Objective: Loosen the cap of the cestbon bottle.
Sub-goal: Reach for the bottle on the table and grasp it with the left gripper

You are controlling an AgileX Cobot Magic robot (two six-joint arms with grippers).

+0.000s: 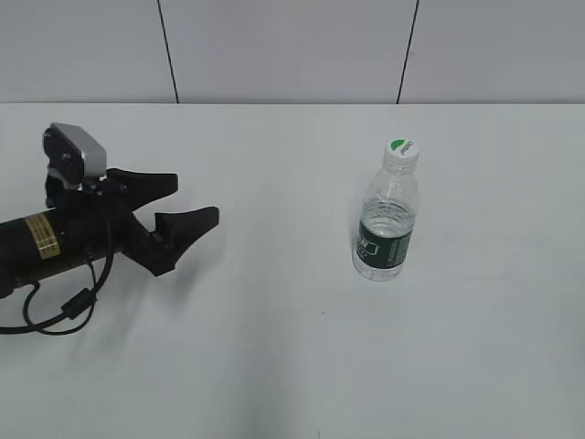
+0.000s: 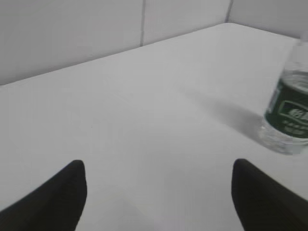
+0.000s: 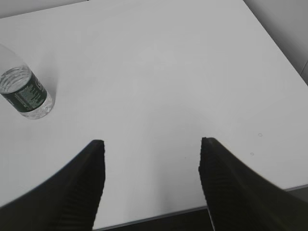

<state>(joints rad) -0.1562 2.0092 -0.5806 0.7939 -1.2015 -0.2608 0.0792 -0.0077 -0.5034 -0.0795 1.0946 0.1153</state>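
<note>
The cestbon bottle (image 1: 388, 222) stands upright on the white table, right of centre, clear with a dark green label band. Its white cap (image 1: 401, 151) with a green half-circle mark sits on top. The bottle also shows at the right edge of the left wrist view (image 2: 288, 113) and at the left edge of the right wrist view (image 3: 25, 91); the cap is cut off in both. My left gripper (image 1: 194, 198) is open and empty, low over the table well left of the bottle; its jaws (image 2: 159, 168) are spread wide. My right gripper (image 3: 151, 144) is open and empty, out of the exterior view.
The white table (image 1: 292, 347) runs back to a grey panelled wall (image 1: 292, 46). In the right wrist view the table's near edge (image 3: 159, 215) lies just under the right jaws. A black cable (image 1: 64, 306) loops beneath the left arm.
</note>
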